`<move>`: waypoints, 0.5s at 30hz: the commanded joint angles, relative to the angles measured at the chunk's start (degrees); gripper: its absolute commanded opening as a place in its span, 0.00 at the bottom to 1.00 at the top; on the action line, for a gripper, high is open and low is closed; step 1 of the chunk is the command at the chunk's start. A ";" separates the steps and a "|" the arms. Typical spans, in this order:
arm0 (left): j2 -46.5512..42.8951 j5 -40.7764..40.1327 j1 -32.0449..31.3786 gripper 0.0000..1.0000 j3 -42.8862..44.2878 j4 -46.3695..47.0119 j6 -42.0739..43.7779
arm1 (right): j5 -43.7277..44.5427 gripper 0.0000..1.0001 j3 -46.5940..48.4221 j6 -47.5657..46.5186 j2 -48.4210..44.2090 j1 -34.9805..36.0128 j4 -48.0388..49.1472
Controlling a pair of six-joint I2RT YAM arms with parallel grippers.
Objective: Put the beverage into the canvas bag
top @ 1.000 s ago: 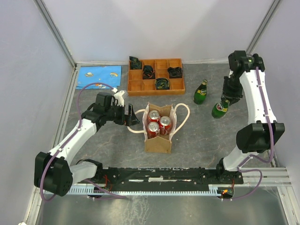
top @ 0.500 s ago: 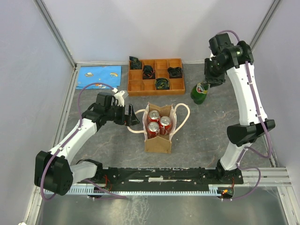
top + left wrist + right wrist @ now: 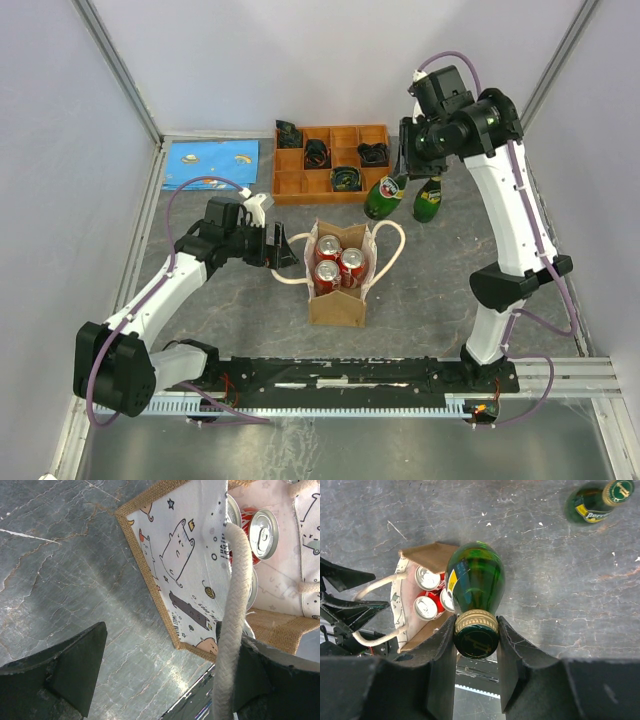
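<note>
The beverage, a green glass bottle (image 3: 384,196) (image 3: 475,580), hangs tilted in the air, right of and behind the canvas bag. My right gripper (image 3: 402,178) (image 3: 476,630) is shut on its gold-capped neck. The canvas bag (image 3: 337,305) (image 3: 427,555) stands mid-table with its mouth open and three red cans (image 3: 334,262) inside. My left gripper (image 3: 281,247) (image 3: 162,630) stands open at the bag's left side. The bag's left rope handle (image 3: 234,605) lies across the left gripper's right finger (image 3: 265,675). The printed lining (image 3: 185,555) shows in the left wrist view.
A second green bottle (image 3: 429,199) (image 3: 592,505) stands on the table just right of the held one. An orange wooden compartment tray (image 3: 288,185) with dark items sits behind the bag. A blue mat (image 3: 210,158) lies at the far left. Walls enclose the table.
My right arm has swung left from the far right of the table, carrying the green bottle past the standing bottle toward the bag. The left arm has not moved.
</note>
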 commanded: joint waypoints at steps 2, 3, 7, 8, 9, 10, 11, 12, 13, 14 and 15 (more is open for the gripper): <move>-0.12 1.09 -0.07 0.95 1.49 1.28 0.80 | -2.44 0.00 3.70 2.09 -1.90 2.22 0.79; -0.08 1.13 -0.11 0.95 1.53 1.27 0.81 | -2.93 0.00 3.77 2.32 -1.95 2.63 1.14; 0.14 1.13 -0.09 0.95 1.71 1.31 0.90 | -4.13 0.00 3.76 3.10 -2.15 4.56 1.62; 0.21 1.14 -0.09 0.95 1.72 1.27 0.90 | -4.23 0.00 3.71 3.20 -2.22 5.29 1.58; 0.21 1.14 -0.10 0.95 1.72 1.27 0.90 | -4.24 0.00 3.58 3.30 -2.38 5.81 1.57; 0.17 1.14 -0.10 0.95 1.68 1.26 0.90 | -4.24 0.00 3.29 3.45 -2.62 6.48 1.61; 0.17 1.14 -0.10 0.95 1.67 1.26 0.82 | -4.24 0.00 3.01 3.70 -2.83 7.10 1.64; 0.28 1.14 -0.10 0.95 1.64 1.26 0.81 | -4.28 0.00 2.53 4.01 -3.09 7.70 1.72; 0.26 1.18 -0.10 0.95 1.64 1.26 0.81 | -4.25 0.00 2.05 4.33 -3.46 8.39 1.74; 0.26 1.18 -0.10 0.95 1.70 1.26 0.81 | -4.17 0.00 1.57 4.65 -3.75 9.16 1.74; 0.38 1.22 -0.16 0.95 1.72 1.26 0.79 | -3.97 0.00 0.90 4.92 -4.09 10.01 1.74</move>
